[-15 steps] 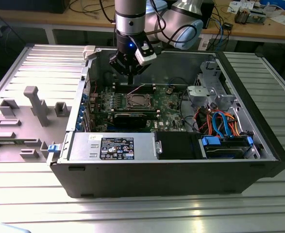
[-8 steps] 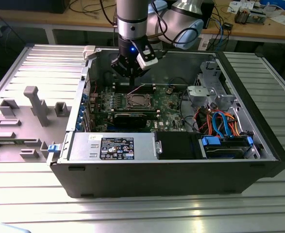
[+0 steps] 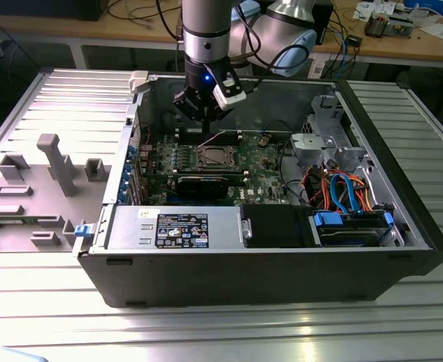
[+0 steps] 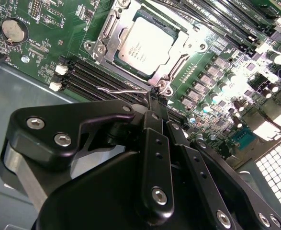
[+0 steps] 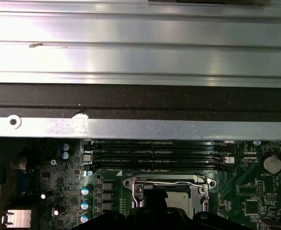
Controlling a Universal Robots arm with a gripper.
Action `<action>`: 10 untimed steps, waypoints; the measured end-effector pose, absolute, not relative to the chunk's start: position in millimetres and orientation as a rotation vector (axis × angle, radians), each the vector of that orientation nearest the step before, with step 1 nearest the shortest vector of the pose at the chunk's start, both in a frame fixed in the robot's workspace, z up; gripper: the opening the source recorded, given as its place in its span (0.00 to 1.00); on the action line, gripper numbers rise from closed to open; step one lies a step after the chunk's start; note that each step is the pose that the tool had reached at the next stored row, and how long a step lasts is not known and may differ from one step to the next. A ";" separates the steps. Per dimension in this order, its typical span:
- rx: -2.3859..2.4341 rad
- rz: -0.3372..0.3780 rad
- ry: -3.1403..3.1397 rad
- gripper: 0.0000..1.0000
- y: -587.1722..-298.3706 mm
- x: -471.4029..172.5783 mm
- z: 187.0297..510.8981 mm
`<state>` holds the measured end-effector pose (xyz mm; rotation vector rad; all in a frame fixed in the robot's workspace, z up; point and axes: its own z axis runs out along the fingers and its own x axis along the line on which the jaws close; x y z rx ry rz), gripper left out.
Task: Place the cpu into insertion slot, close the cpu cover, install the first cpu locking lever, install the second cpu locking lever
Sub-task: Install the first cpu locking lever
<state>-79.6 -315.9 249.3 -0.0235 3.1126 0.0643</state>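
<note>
Gripper [image 4: 153, 98] fingers drawn narrow, tips beside the memory slots [image 4: 90, 76] at the thin wire locking lever [image 4: 115, 89] (pinching or merely touching, I can't tell). Toward the exterior camera, the cpu [image 4: 147, 45] lies under the lowered cpu cover [image 4: 176, 67]. A slipping springy lever could snap back and lift that cover.

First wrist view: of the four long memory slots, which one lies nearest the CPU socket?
The memory slot that runs right alongside the silver cpu cover. The other three lie between it and the metal case wall.
</note>
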 end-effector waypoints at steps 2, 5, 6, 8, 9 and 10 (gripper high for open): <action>-0.024 0.064 3.113 0.11 -315.9 -79.5 249.3; -0.024 0.064 3.113 0.11 -315.9 -79.5 249.3; -0.023 0.064 3.113 0.11 -315.9 -79.4 249.3; -0.024 0.065 3.112 0.11 -315.8 -78.7 248.9; -0.023 0.065 3.113 0.11 -315.8 -77.9 248.4; -0.023 0.064 3.113 0.11 -315.9 -76.6 247.7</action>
